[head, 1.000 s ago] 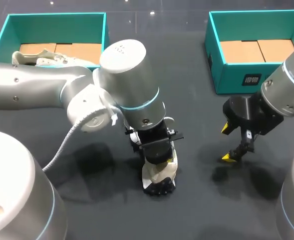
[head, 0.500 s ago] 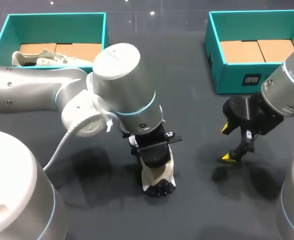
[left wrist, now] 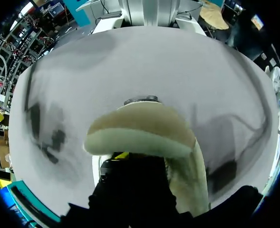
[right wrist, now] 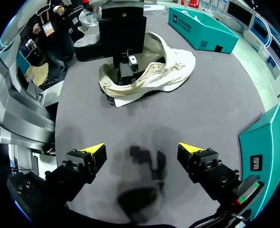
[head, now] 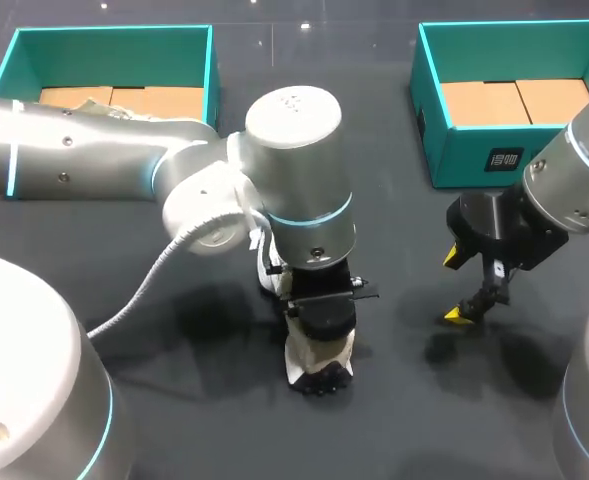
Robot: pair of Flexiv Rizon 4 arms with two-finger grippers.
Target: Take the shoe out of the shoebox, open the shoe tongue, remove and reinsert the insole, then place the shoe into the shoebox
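Cream shoe: the shoe point(head: 319, 358) stands out of any box on the dark counter point(head: 404, 210), at about 6 o'clock of the counter's middle in the head view. Dark tread shows at its near end.
Left end effector: the left end effector point(right wrist: 126, 72) is down in the shoe's opening from above. I cannot tell whether it pinches anything there, because the shoe's collar and its own body hide it.
Right end effector: the right end effector point(right wrist: 140, 149) hovers spread wide and holds nothing. It is over bare counter at roughly 3 o'clock of the shoe, well apart from it.
Handling: the shoe looks light and soft. The textile upper and tongue should fold and sag under a pinch, while the rubber sole is stiffer and likely grips the counter. The insole is probably thin and floppy.
Where to hold: in my judgement, steady the shoe by the padded heel collar or the sidewall just above the sole. Take the tongue by its free edge and the insole by its heel end.
Left shoebox: the teal left shoebox point(head: 114, 30) sits at 10 o'clock, open-topped. A brown cardboard liner point(head: 164, 100) shows on its floor, with part of another cream shoe, and the left arm point(head: 94, 165) hides the rest.
Right shoebox: the teal right shoebox point(head: 474, 155) sits at 2 o'clock, open. Only a brown cardboard floor shows inside, and no shoe.
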